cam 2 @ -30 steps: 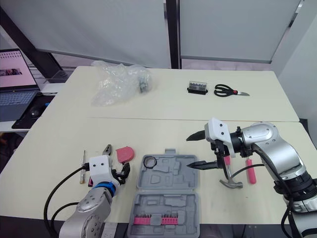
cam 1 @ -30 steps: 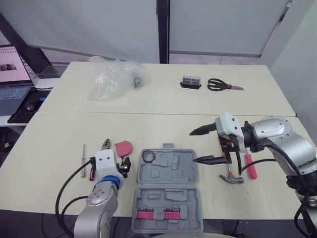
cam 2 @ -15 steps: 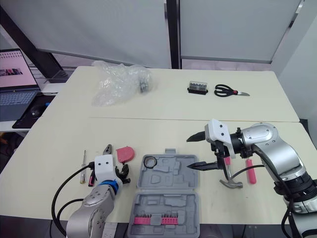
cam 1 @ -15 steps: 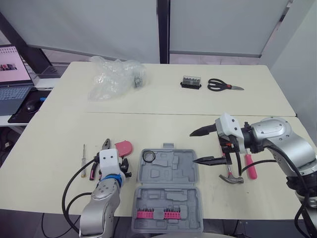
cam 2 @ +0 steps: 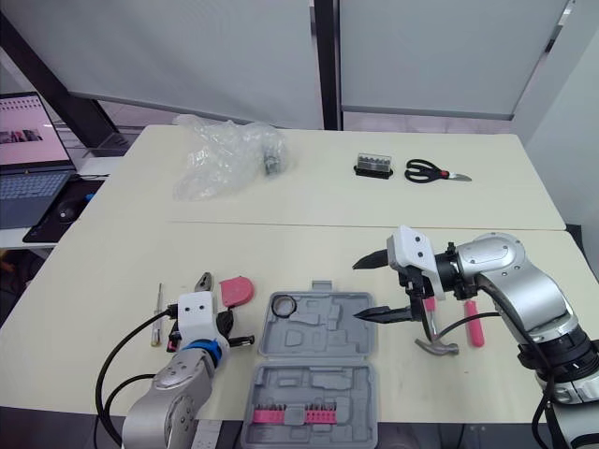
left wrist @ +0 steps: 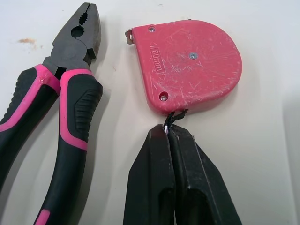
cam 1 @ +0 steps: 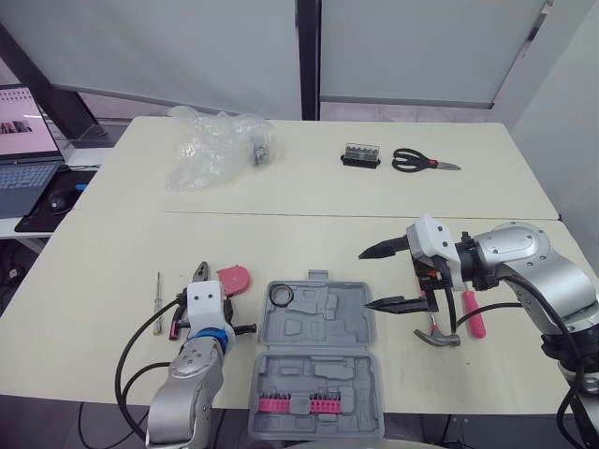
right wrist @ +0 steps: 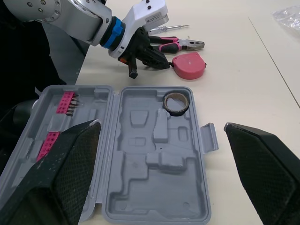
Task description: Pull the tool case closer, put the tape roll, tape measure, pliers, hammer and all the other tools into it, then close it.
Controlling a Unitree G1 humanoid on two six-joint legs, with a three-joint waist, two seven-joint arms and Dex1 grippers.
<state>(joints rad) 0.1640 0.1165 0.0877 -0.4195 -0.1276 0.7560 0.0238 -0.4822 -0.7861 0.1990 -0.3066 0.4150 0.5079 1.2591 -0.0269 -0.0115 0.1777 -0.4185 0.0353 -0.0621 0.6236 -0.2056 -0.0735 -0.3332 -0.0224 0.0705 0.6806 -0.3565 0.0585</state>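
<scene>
The open grey tool case lies at the table's front edge, with the tape roll in its far left corner and pink bits along its near edge. Left of it lie the pink tape measure and the pink-and-black pliers. My left gripper is shut, pinching the thin black cord at the tape measure's near edge. My right gripper hangs open over the case's right edge, holding nothing. The hammer and a red-handled screwdriver lie under that arm.
A thin screwdriver lies left of the pliers. Scissors and a small bit box sit at the far right, a crumpled plastic bag at the far left. A laptop stands on a side desk.
My left gripper's fingers have closed together onto the tape measure's cord. The right arm has stayed still.
</scene>
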